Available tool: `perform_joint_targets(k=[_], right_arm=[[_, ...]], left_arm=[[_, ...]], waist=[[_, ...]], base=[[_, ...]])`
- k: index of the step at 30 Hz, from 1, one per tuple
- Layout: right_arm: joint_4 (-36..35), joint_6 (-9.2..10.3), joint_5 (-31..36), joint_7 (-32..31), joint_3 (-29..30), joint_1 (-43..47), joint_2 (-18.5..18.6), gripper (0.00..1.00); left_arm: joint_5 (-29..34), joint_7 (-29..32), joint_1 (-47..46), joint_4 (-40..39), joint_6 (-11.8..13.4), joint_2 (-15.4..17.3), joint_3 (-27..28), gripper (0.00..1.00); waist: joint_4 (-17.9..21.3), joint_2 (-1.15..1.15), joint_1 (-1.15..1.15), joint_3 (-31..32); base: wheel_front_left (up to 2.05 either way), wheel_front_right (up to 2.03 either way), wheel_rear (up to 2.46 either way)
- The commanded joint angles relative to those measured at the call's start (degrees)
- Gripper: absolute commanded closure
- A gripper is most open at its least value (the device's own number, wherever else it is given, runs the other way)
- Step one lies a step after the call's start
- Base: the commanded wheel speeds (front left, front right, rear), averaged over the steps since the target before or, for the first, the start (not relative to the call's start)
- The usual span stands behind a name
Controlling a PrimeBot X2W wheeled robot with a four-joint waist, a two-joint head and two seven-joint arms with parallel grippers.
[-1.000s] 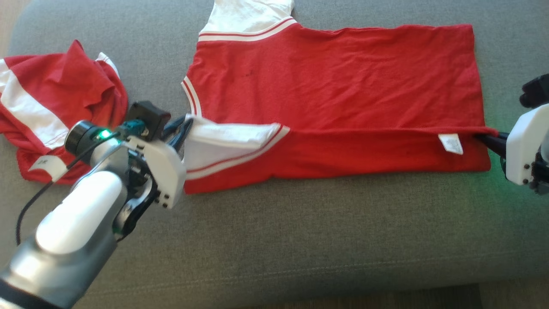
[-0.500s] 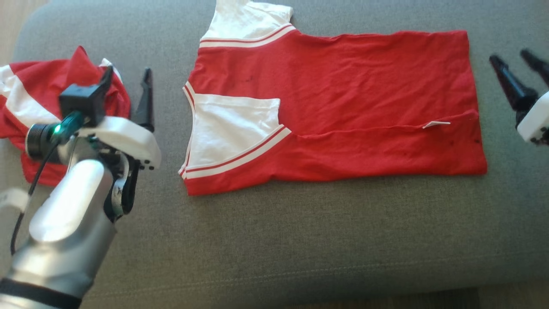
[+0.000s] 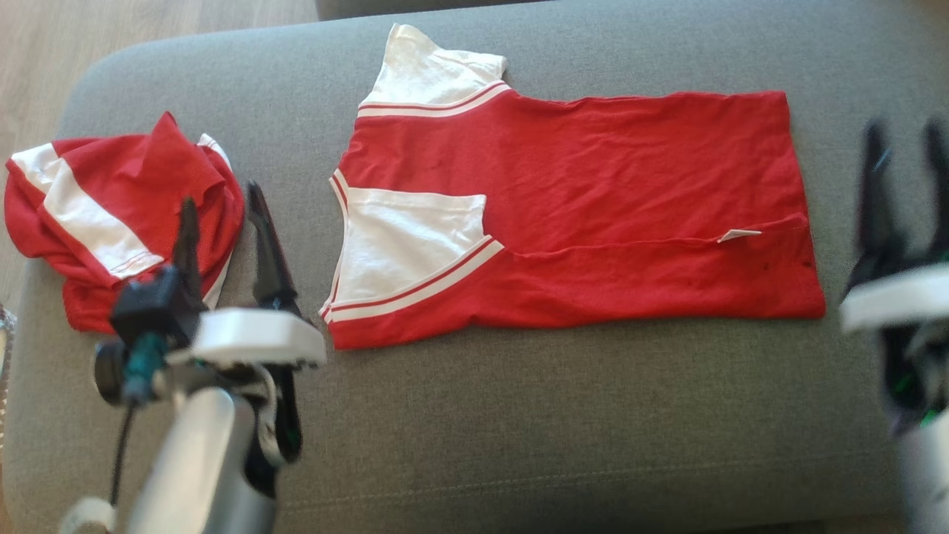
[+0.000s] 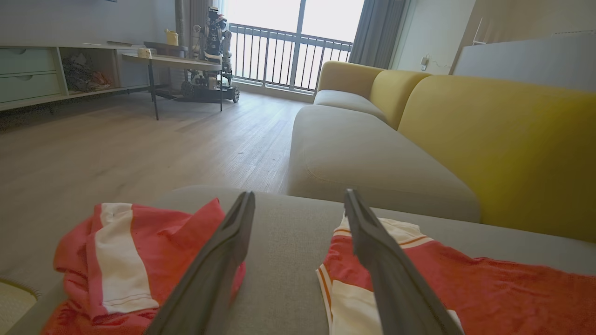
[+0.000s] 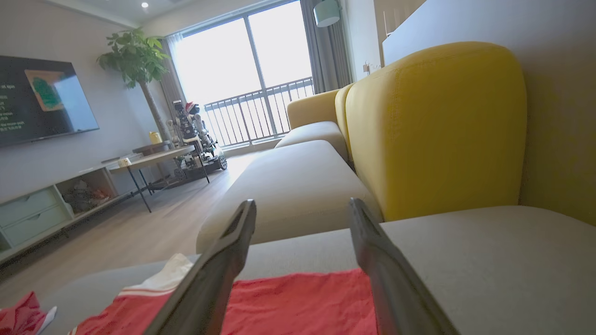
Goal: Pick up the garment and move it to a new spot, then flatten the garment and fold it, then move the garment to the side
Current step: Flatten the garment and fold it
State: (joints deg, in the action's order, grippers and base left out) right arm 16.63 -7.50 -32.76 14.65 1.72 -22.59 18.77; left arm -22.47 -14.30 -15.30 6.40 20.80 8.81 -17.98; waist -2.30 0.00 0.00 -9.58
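Above grey sofa cushion [image 3: 519, 430]: jaws of left gripper [image 3: 221, 196] spread wide, gripping nothing, between crumpled red-and-white garment [image 3: 104, 200] and collar end of red T-shirt [image 3: 593, 170]. Jaws of right gripper [image 3: 906, 130] equally wide, empty, just off hem end. T-shirt flat mid-cushion, near long edge folded over, white sleeve [image 3: 408, 230] on top.

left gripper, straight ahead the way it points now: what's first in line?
Way looks free: left gripper aims along the bare cushion strip between crumpled garment and flat garment. Its height is unclear.
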Motion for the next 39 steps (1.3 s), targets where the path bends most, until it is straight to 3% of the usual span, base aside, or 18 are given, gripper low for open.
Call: perform_joint_targets(k=[1,6,11,21,26,35,39], right_arm=[[-5.56,0.01,5.03,0.33,0.74,3.31,-2.67,0.00],[-11.36,0.01,15.02,0.34,2.43,11.80,-10.25,0.00],[-12.50,0.01,18.42,0.34,2.58,14.67,-13.53,0.00],[-12.54,0.01,19.46,0.34,2.32,15.01,-15.04,0.00],[-12.99,0.01,17.99,0.34,3.05,14.75,-15.40,0.00],[-13.53,0.01,18.23,0.35,3.24,14.84,-15.54,0.00],[-13.10,0.01,18.32,0.35,3.38,14.97,-15.61,0.00]], left_arm=[[2.49,-0.69,0.08,-2.88,-0.60,-0.95,3.35,0.00],[7.04,-0.69,4.97,-1.53,-3.06,-4.47,5.20,0.00],[8.96,-0.69,6.72,3.34,-5.28,-5.61,4.60,0.00],[9.08,-0.70,5.14,13.96,-5.83,-5.91,3.01,0.00],[5.92,-0.70,3.11,20.59,-7.14,-5.92,1.89,0.00],[3.93,-0.70,-0.95,31.90,-4.24,-5.92,2.61,0.00],[2.97,-0.70,-2.39,35.54,-4.87,-5.92,2.19,0.00]], waist=[[0.05,0.00,0.00,0.28],[0.56,0.00,0.00,0.77],[1.29,0.00,0.00,0.96],[3.49,0.00,0.00,0.52],[4.97,0.00,0.00,0.24],[6.82,0.00,0.00,-0.43],[7.14,0.00,0.00,-0.72]], base=[[0.00,0.00,0.00],[0.00,0.00,0.00],[0.00,0.00,0.00],[0.00,0.00,0.00],[0.00,0.00,0.00],[0.00,0.00,0.00],[0.00,0.00,0.00]])
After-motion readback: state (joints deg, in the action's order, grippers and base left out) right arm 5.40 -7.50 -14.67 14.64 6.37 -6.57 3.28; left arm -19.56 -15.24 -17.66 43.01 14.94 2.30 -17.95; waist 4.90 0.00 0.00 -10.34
